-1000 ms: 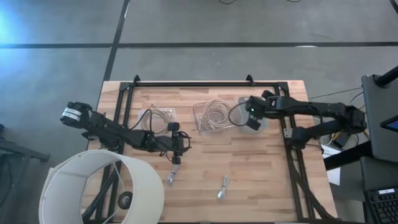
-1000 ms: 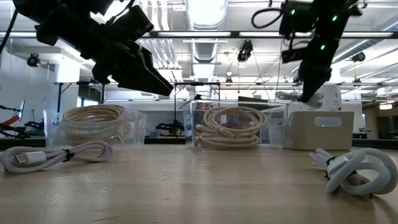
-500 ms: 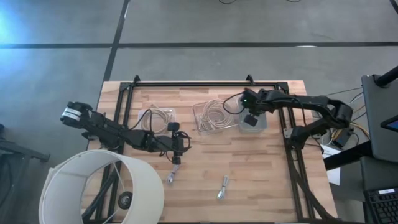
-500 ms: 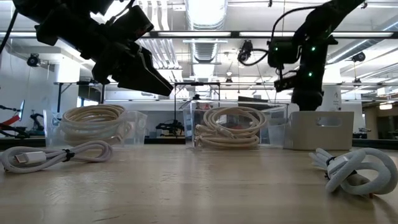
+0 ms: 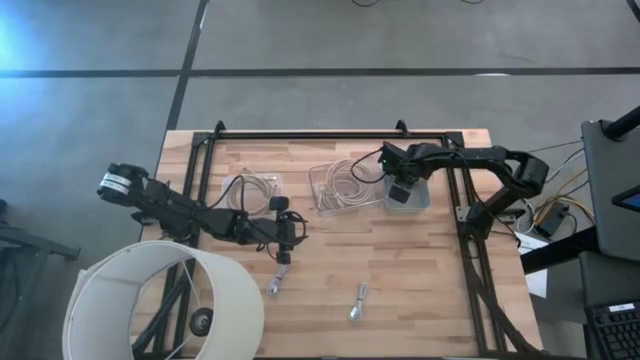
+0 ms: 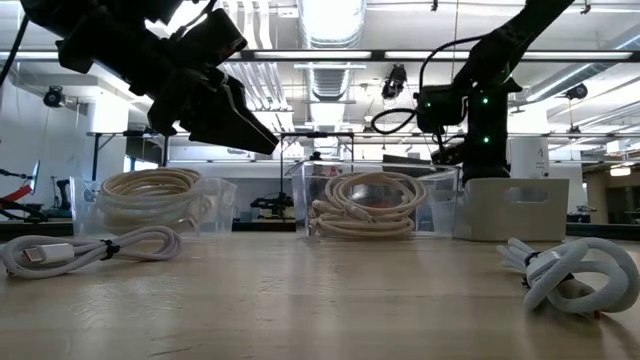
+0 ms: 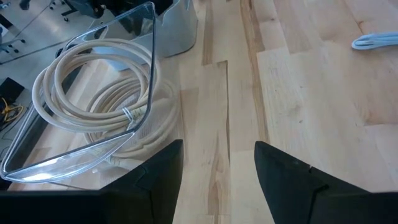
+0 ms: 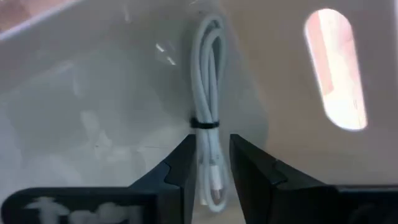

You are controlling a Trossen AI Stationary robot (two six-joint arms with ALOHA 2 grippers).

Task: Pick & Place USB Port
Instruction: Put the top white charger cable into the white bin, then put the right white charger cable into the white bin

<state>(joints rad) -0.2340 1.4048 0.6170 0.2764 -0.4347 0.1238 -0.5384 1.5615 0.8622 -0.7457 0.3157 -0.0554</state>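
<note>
1. The right gripper sits over the white bin at the far right part of the bench. In the right wrist view its jaws stand slightly spread, with the bundled white USB cable lying between them on the bin floor; whether the fingertips touch the cable cannot be told from this angle.
2. The bin wall carries an oval handle cut-out close beside the cable, which has wide empty bin floor on its other side.
3. The left gripper hangs above the bench's left-centre, jaws spread and holding nothing.
4. A clear tray with coiled cable stands just beyond the left gripper; its curved edge is near the left fingers.
5. A second clear tray of coiled cable stands just beside the white bin.
6. Two loose cable bundles lie on the near bench: one near the left gripper, one at centre, well apart from both trays.
7. A white lamp shade overlaps the near left bench corner.
8. The middle of the bench is open wood.
</note>
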